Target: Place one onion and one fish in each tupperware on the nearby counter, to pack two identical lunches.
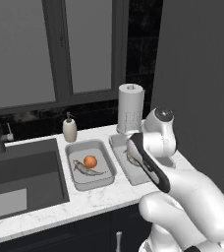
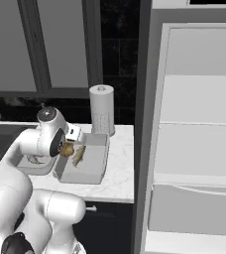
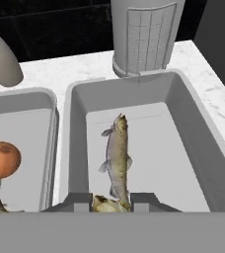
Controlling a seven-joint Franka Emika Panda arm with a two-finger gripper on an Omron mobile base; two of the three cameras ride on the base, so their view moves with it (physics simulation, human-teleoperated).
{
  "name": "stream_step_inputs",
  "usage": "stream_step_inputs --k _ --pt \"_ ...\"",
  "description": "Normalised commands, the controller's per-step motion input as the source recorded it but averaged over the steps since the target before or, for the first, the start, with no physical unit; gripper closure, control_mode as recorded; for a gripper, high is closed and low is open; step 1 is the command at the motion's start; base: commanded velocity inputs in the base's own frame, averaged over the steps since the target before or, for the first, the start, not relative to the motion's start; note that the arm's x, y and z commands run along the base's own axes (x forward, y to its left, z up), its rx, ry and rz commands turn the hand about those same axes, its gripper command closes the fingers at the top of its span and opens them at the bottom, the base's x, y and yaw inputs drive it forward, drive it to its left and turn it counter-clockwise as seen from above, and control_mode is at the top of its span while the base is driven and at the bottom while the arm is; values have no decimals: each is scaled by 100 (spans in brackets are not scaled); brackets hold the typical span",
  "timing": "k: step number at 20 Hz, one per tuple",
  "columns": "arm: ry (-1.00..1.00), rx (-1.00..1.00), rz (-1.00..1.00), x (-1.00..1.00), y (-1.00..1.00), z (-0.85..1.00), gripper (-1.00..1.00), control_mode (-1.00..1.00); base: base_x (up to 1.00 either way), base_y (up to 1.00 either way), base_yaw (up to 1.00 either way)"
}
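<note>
Tool [image 3: 111, 200]: clenched on olive-tan onion [image 2: 67, 149], above right tupperware [image 3: 193, 133]; one fish [image 3: 117, 153] lying inside it; left tupperware [image 1: 104, 170] on desk [image 1: 84, 202]: orange onion [image 1: 90, 161] beside second fish [image 1: 87, 170].

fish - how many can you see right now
2. One fish lies in the left tupperware beside the orange onion. The other fish lies in the right tupperware, just beyond the gripper.
</note>
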Motion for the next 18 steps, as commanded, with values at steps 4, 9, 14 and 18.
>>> stream_step_inputs --k 4,9,14,18 --pt "9 0 0 69 -3 -36 100 -100 0 0 0" --pt "1 0 0 38 -14 -38 100 -100 0 0 0" --pt "0 -1 0 30 -13 -53 100 -100 0 0 0" --pt "0 0 0 35 -21 -51 100 -100 0 0 0"
